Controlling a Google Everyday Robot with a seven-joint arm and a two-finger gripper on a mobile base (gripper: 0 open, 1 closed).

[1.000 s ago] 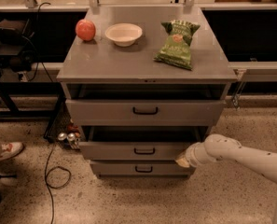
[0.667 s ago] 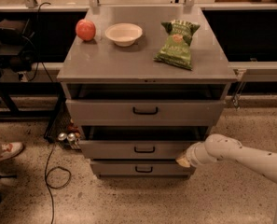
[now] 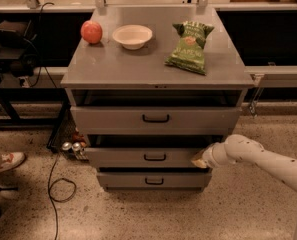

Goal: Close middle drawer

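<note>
The middle drawer (image 3: 138, 157) is the second of three in the grey cabinet (image 3: 158, 74). Its flat low front carries a small black centre handle (image 3: 154, 157). A dark gap shows above its front, under the top drawer (image 3: 155, 119). My gripper (image 3: 200, 159) is at the end of the white arm (image 3: 260, 159) that comes in from the lower right. It is against the right end of the middle drawer's front. The lowest drawer (image 3: 153, 179) sits just below.
On the cabinet top lie a red apple (image 3: 91, 32), a white bowl (image 3: 132, 36) and a green chip bag (image 3: 189, 47). Cans (image 3: 72, 147) and a black cable (image 3: 55, 181) lie on the floor at left. A person's shoe (image 3: 5, 161) is at the far left.
</note>
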